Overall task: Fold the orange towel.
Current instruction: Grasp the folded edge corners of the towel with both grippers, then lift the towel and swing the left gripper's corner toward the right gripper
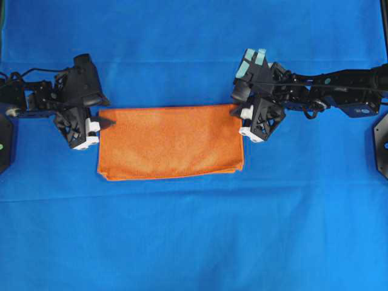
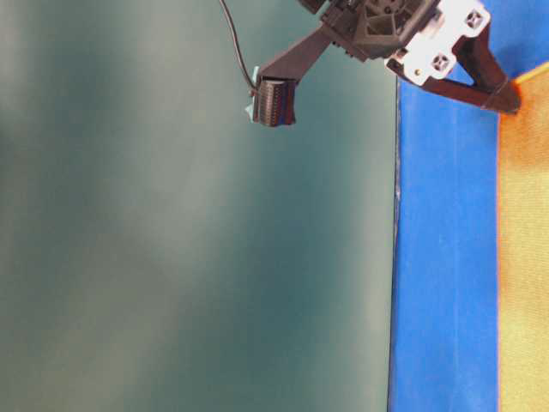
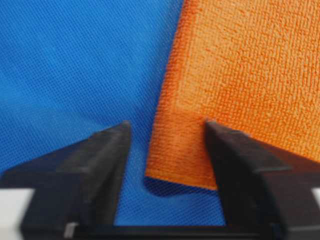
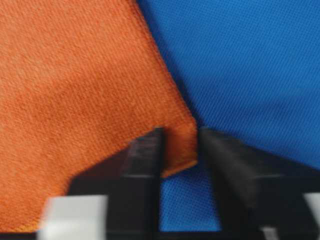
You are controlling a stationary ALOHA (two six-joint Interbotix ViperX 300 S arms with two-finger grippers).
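- Left claw (image 1: 104, 123) straddles the towel's (image 1: 171, 141) upper-left corner, jaws parted, not yet pinching.
- Towel lies mid-frame on the blue worktop (image 1: 194, 236), apparently folded once into a rectangle; another fold likely remains.
- Right claw (image 1: 237, 111) brackets the upper-right corner, jaws narrow; grip uncertain.

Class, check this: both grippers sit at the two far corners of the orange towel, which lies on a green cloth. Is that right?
One error: the cloth under the towel is blue, not green, as the overhead view shows. The left gripper and right gripper are indeed at its far corners.
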